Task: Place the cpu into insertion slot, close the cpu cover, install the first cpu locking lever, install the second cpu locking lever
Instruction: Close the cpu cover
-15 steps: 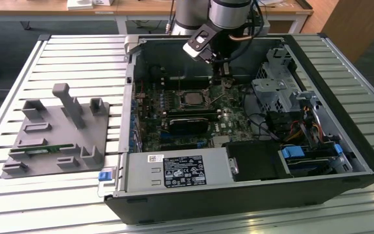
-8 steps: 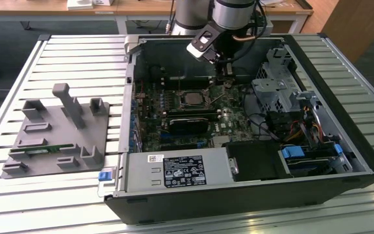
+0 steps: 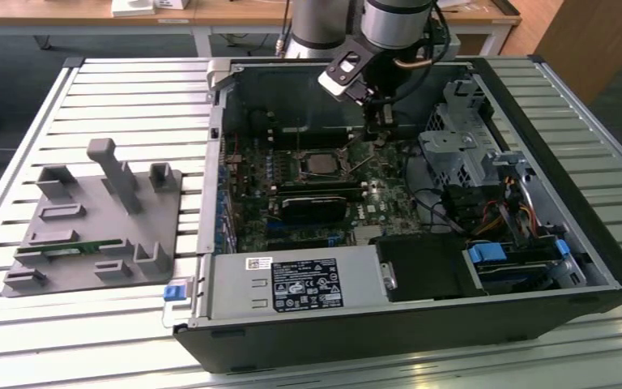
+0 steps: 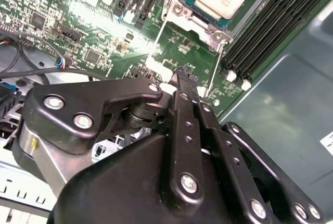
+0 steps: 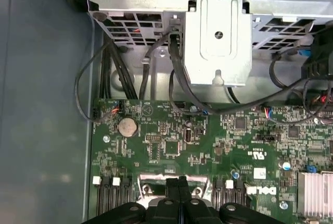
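Cpu (image 3: 319, 163) sits as a small grey square in the insertion slot (image 3: 300, 162), mid motherboard (image 3: 289, 227), inside the open computer case (image 3: 419, 332) on a slatted table (image 3: 106, 81). In the exterior view the gripper (image 3: 385, 130) hangs just beyond the slot toward that view's right; a grey fixture (image 3: 95, 219) lies well apart to the left. In the second wrist view the pale cpu face shows bare, with the cpu cover still open, tho' the angle's poor. The gripper's fingers (image 4: 179, 104) are pressed together w/ tips near a thin wire locking lever (image 4: 216, 70). In the first wrist view the closed tips hover over a silver frame edge (image 5: 151, 179); black cables (image 5: 177, 78) run from a drive cage (image 5: 218, 26).
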You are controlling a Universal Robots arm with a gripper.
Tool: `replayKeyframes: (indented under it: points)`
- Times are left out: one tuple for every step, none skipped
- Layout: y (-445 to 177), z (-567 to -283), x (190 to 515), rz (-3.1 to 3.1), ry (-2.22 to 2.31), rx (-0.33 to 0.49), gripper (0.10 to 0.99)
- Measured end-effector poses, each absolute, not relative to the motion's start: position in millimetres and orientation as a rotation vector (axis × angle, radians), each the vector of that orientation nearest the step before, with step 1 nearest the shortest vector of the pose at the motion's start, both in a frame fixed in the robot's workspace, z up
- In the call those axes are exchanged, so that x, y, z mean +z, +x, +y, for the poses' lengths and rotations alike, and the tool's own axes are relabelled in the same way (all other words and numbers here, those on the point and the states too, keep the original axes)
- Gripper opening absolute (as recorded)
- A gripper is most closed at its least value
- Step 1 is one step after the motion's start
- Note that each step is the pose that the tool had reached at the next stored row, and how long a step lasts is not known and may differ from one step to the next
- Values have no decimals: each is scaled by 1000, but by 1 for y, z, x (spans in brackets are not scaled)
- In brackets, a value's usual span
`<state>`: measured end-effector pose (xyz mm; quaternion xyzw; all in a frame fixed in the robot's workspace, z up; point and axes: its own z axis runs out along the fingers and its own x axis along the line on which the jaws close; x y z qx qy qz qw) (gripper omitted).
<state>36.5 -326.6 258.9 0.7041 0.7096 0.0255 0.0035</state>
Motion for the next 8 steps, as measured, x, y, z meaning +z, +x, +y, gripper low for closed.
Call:
replayKeyframes:
  points:
    - [37,-326,259,2224,2207,79,106]
    - [38,-325,258,2223,2206,78,106]
    - [38,-325,258,2223,2206,77,106]
    - [39,-325,257,2223,2205,76,106]
    - [39,-324,257,2222,2205,75,106]
    - [40,-324,257,2222,2205,74,106]
    - [41,-324,256,2223,2204,73,106]
    - [41,-323,256,2224,2202,73,106]
